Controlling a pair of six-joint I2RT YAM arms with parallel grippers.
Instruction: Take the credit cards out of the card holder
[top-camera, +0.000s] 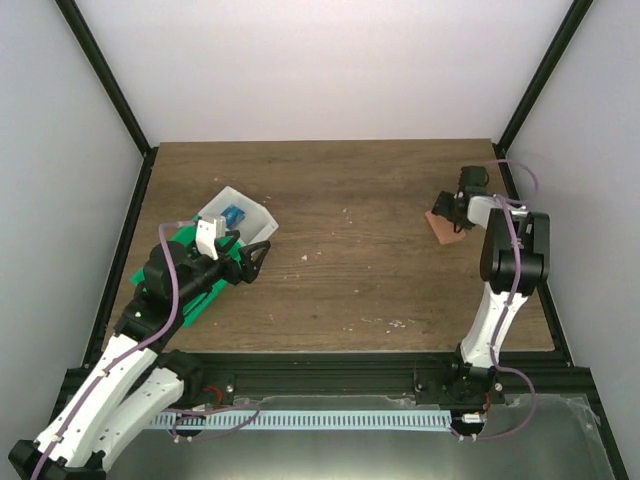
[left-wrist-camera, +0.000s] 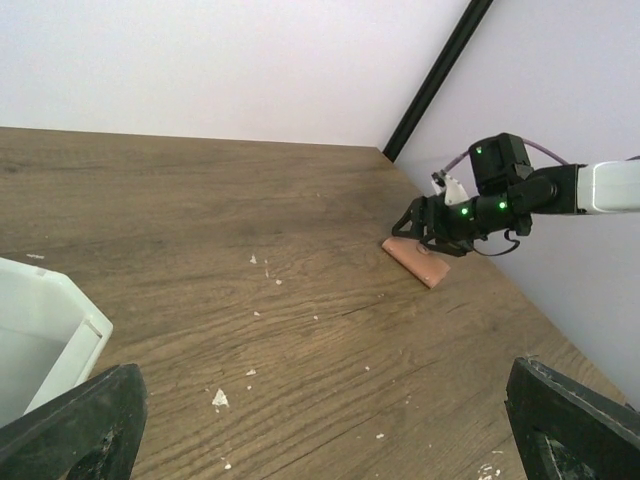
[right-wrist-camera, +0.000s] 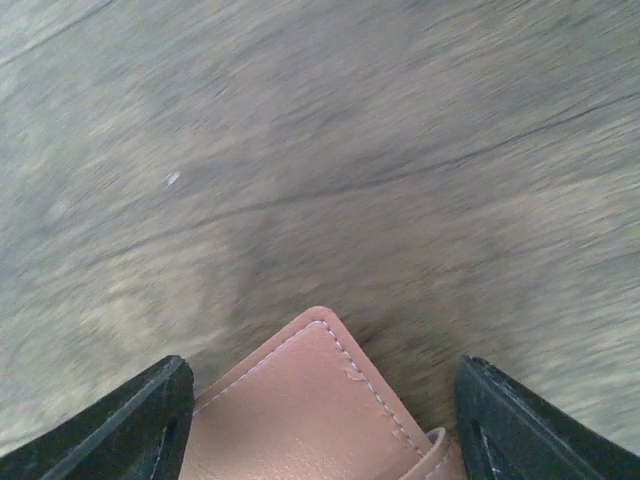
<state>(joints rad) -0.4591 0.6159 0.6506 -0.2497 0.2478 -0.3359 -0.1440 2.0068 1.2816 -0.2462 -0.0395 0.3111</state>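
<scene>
Only the right wrist view shows stitching on the card holder (right-wrist-camera: 300, 420) inside the right end effector (right-wrist-camera: 320, 375).

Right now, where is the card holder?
In the top view, the card holder is at far right, held between the right pincer's fingers.

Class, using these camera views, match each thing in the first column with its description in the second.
Column one:
1 card holder
2 white tray
3 green tray
4 left gripper

Column two:
A holds a blue item
B wide open above the table
C salmon, between the fingers of the right gripper
D lies under the left arm

Pairs: 1-C, 2-A, 3-D, 4-B
</scene>
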